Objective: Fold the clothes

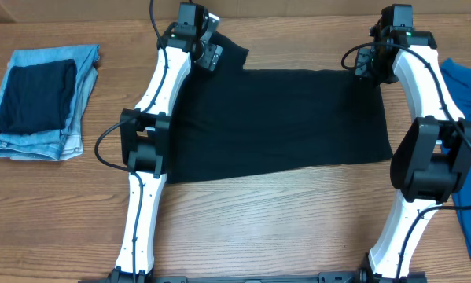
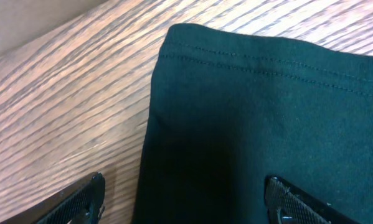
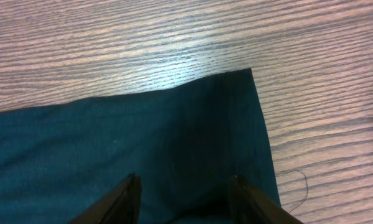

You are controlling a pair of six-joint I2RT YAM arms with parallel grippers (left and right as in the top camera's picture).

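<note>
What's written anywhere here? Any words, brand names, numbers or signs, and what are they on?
None: no text can be read in any view.
The black T-shirt is plain; only hem stitching shows, and no tag is in sight.
The folded jeans, the dark blue cloth on them, the bright blue garment and the wooden table show no print.
The left arm and right arm show no legible marking.

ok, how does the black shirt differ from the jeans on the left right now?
The black T-shirt lies spread wide mid-table; the jeans sit folded in a compact stack at the left edge. T-shirt is black, jeans light-blue denim. Both lie on the wooden table.
</note>
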